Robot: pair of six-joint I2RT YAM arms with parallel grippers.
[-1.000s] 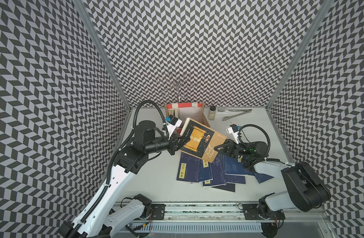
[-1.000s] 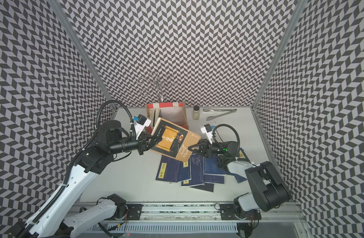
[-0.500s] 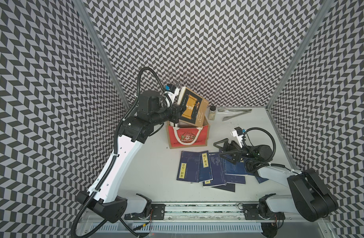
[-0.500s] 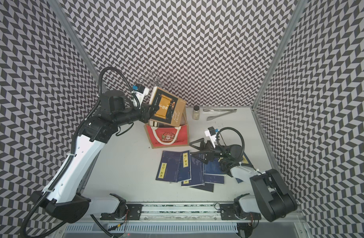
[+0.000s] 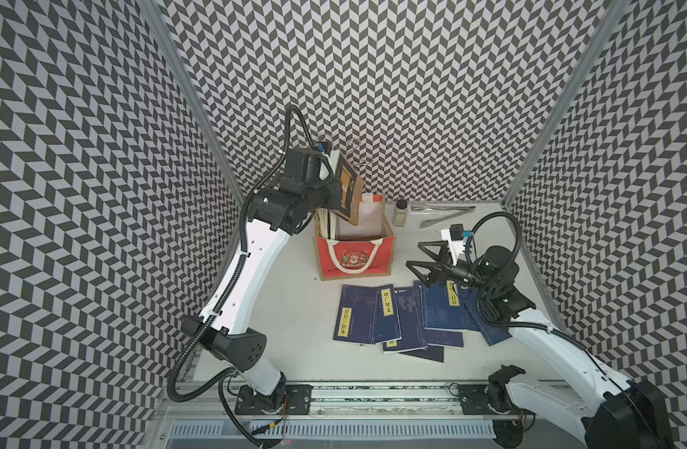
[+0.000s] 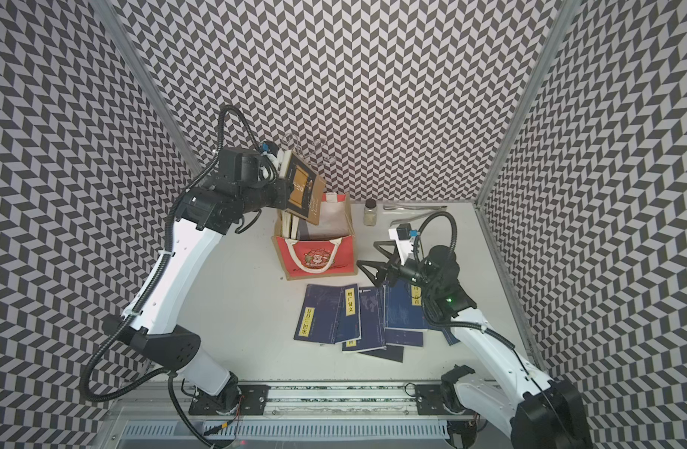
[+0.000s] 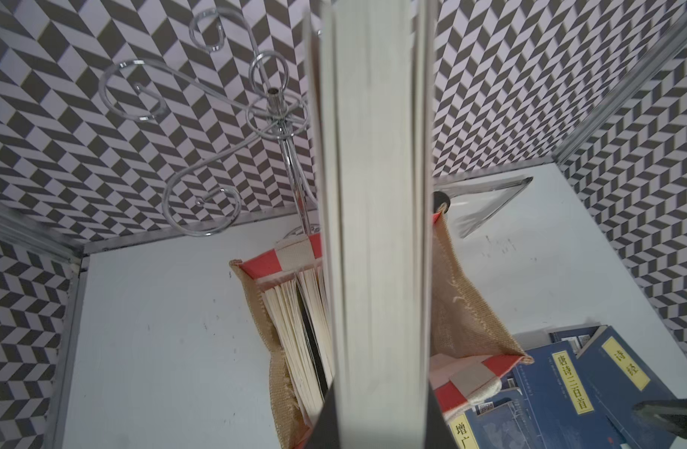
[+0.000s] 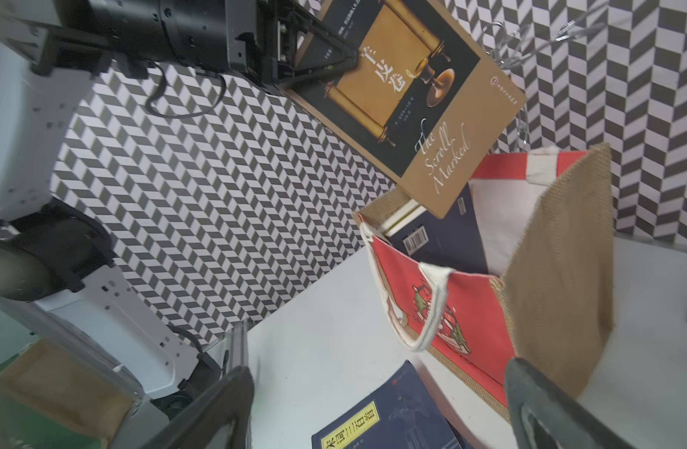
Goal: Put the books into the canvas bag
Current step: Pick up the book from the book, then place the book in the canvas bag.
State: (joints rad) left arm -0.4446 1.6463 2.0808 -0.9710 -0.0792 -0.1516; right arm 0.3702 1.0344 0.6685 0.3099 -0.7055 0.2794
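My left gripper [image 5: 337, 191] is shut on the black-and-gold book "The Scroll Marked" [image 5: 347, 190] [image 8: 416, 97]. It holds the book tilted over the open top of the canvas bag [image 5: 353, 258] [image 6: 314, 259]. In the left wrist view the book's page edge [image 7: 377, 233] runs straight out from the left gripper [image 7: 379, 421]. Other books [image 7: 291, 330] stand inside the bag at its left side. Several navy books [image 5: 388, 318] [image 6: 346, 318] lie fanned on the table in front of the bag. My right gripper [image 5: 414, 254] [image 8: 379, 373] is open and empty, right of the bag and above those books.
A chrome hook stand [image 7: 279, 112] rises behind the bag at the back wall. A small jar [image 5: 401, 212] and metal tongs [image 5: 443, 213] lie at the back right. Patterned walls close in on three sides.
The left arm has lifted the black-and-gold book from mid-table up over the bag. The right gripper has let go of that book, opened wide and pulled back to the right.
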